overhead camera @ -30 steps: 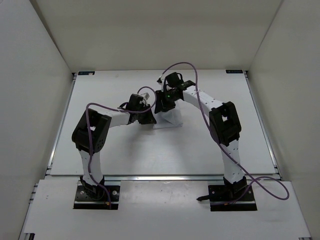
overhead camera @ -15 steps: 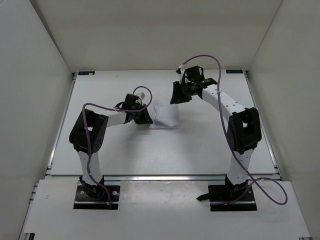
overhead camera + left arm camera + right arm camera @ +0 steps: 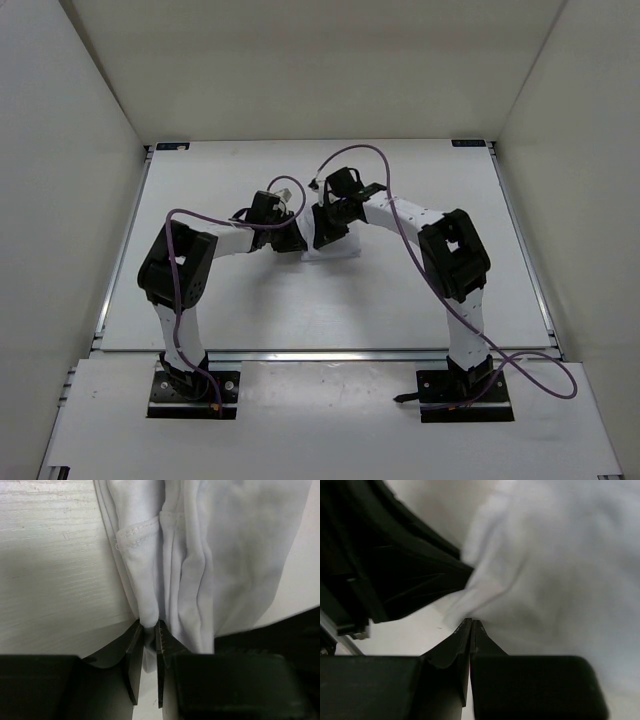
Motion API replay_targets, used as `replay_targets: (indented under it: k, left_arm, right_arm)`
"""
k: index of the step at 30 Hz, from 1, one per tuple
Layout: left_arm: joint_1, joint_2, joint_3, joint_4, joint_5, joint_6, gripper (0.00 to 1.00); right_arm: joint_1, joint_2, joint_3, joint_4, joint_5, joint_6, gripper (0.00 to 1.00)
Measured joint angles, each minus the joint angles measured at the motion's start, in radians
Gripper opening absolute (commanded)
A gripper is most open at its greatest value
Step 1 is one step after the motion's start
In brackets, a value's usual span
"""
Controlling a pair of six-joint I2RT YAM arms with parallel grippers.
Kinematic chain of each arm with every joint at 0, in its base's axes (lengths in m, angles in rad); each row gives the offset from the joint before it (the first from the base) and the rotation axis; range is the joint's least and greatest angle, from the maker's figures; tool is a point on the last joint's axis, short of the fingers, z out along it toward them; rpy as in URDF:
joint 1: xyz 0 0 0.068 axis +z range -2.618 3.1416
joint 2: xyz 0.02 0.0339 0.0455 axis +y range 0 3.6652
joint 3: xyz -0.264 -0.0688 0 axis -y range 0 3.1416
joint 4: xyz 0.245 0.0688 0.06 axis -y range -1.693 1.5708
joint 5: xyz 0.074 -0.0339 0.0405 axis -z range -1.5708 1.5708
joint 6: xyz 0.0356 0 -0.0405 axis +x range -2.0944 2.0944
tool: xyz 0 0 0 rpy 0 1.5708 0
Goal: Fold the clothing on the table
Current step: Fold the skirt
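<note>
The white clothing (image 3: pixel 341 247) lies folded small at the middle of the table (image 3: pixel 200 300). My left gripper (image 3: pixel 296 240) is at its left edge. In the left wrist view the left gripper (image 3: pixel 148 625) is shut on a narrow fold of the clothing (image 3: pixel 215 555), with hemmed layers hanging beyond the tips. My right gripper (image 3: pixel 323 231) reaches down onto the clothing from behind. In the right wrist view the right gripper (image 3: pixel 471 622) is shut, its tips against the edge of the clothing (image 3: pixel 560 580), and no fabric shows between them.
Both arms meet over the clothing, and the left gripper's black body (image 3: pixel 385 570) sits close beside the right fingers. White walls enclose the table on three sides. Metal rails (image 3: pixel 120 250) run along its edges. Purple cables (image 3: pixel 400 215) loop over both arms.
The right gripper swung out to the back right, then came back onto the clothing and shut. The clothing lay about as spread half a second ago. The left gripper kept its grip.
</note>
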Motion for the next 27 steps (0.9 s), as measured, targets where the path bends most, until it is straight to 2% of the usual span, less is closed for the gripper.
replay_targets:
  k: [8,11,12,13,14,15,16,19,23,27]
  left_arm:
    - [0.016,-0.002,-0.016,0.026,0.017,-0.029,0.27]
    - [0.024,-0.005,-0.016,0.019,0.029,-0.029,0.4]
    - [0.03,-0.011,-0.015,0.01,0.036,-0.027,0.51]
    - [0.038,-0.019,-0.014,-0.003,0.042,-0.022,0.62]
    - [0.048,-0.031,-0.013,-0.019,0.052,-0.019,0.75]
    - [0.062,-0.045,-0.01,-0.039,0.06,-0.01,0.87]
    - [0.079,-0.063,-0.004,-0.067,0.071,-0.006,0.97]
    - [0.122,-0.108,0.022,-0.145,0.076,0.015,0.99]
    - [0.145,-0.183,0.068,-0.219,0.038,0.063,0.99]
    - [0.1,-0.25,0.12,-0.288,-0.048,0.129,0.99]
  right_arm:
    - [0.039,0.006,-0.041,0.034,-0.062,0.004,0.0]
    - [0.028,0.005,-0.035,0.024,-0.066,0.006,0.02]
    - [0.021,0.004,-0.027,0.018,-0.065,0.007,0.13]
    - [0.011,0.001,-0.017,0.013,-0.064,0.011,0.3]
    - [-0.002,-0.004,-0.004,0.003,-0.058,0.014,0.39]
    - [-0.017,-0.014,0.01,-0.008,-0.047,0.015,0.52]
    - [-0.033,-0.027,0.024,-0.021,-0.032,0.014,0.6]
    - [-0.09,-0.087,0.051,-0.043,0.016,0.002,0.71]
    - [-0.178,-0.192,0.03,-0.055,0.072,-0.018,0.73]
    - [-0.267,-0.315,-0.118,-0.03,0.102,-0.029,0.74]
